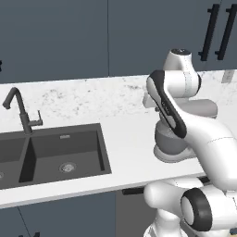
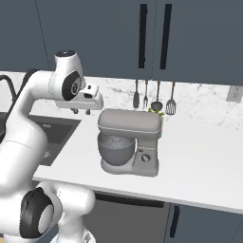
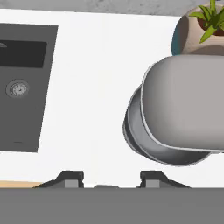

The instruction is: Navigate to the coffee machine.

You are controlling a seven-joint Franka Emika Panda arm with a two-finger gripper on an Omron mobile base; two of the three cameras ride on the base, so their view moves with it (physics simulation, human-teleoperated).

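Two dark finger tips of your gripper [image 3: 109, 177] stand well apart at the bottom of the hand view, with nothing between them but bare white bench [image 3: 92, 87], so you have it spread wide and holding nothing. In the right base view you see the gripper [image 2: 81, 111] hanging below the white hand, above the bench between the sink and the mixer. Just to the right of the finger tips in the hand view sits a grey stand mixer [image 3: 186, 105], its rounded head overhanging a metal bowl [image 3: 144, 146]; the same stand mixer [image 2: 129, 142] stands near the bench's front edge in the right base view. Behind it you can pick out a potted plant [image 3: 205, 22], partly hidden by the mixer head. To the left lies a dark sink [image 3: 24, 83] with a round drain, and in the left base view the sink [image 1: 51, 155] carries a dark bent faucet [image 1: 21, 111] at its back rim. Four utensils [image 2: 154, 95] hang on the marbled wall behind the mixer, below dark cupboards with long black handles [image 2: 142, 35]. You have no coffee machine among the things facing you here.
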